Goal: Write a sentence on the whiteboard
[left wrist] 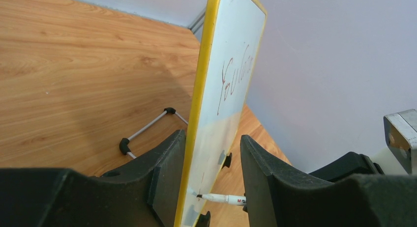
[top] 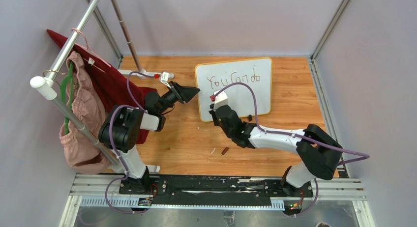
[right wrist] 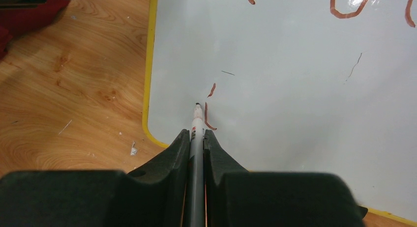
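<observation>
the whiteboard [top: 248,97] stands propped up at the back middle of the wooden table [top: 187,138], its yellow rim running round a glossy white face. across its top runs one line of reddish-brown handwriting [top: 233,79] that i read as "you can do", the letters loose and uneven; below that line the face is mostly bare.

the left pincer [left wrist: 211,136] straddles the board's left edge with its jaws spread, one black finger behind the board right by the rim, the other in front with a clear gap to the white face.

the right pincer [right wrist: 196,138] is pressed together on a thin pen [right wrist: 196,125], pinching the barrel between both fingers. the pen tip touches the board low on its left side, near the bottom corner, next to two short reddish strokes [right wrist: 211,90]. there is small red print on the white barrel, too small for me to read.

a black clip foot [top: 250,117] sits at the board's bottom rim, and a grey wire stand [left wrist: 147,128] with black corners lies on the table behind the board. a small brown piece [top: 224,150] lies on the table nearer the arms. at the far left a metal rack carries a pink garment [top: 81,119], a red cloth [top: 110,82] and a green hanger [top: 67,87].
</observation>
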Action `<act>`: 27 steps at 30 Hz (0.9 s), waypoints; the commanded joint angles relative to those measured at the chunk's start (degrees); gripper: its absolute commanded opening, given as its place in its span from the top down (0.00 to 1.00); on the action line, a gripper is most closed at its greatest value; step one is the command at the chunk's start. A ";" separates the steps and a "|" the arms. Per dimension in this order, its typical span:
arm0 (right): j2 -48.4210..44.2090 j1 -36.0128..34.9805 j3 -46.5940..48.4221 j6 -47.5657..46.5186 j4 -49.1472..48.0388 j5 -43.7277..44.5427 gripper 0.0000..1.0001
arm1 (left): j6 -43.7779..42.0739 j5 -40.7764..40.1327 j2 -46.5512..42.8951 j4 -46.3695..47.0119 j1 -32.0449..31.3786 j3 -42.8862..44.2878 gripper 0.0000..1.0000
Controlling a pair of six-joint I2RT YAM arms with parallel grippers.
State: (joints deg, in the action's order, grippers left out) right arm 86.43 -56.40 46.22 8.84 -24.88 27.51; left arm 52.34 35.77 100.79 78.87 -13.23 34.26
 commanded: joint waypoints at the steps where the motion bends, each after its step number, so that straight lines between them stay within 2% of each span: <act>1: 0.75 1.54 0.66 1.62 -1.16 1.72 1.00 | 1.72 0.68 1.49 0.58 0.14 -0.98 0.50; 20: -2.85 4.28 -2.50 2.16 0.71 2.44 1.00 | 1.63 0.70 1.44 0.41 0.14 -0.95 0.50; 27: -7.64 4.28 -5.25 0.98 -2.44 -1.40 1.00 | 1.63 0.71 1.48 0.37 0.14 -0.95 0.50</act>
State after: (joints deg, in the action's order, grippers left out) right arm 82.61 -53.08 43.07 10.66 -24.88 26.98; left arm 52.34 35.55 100.79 78.85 -13.23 34.26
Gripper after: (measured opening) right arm 0.170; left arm 0.499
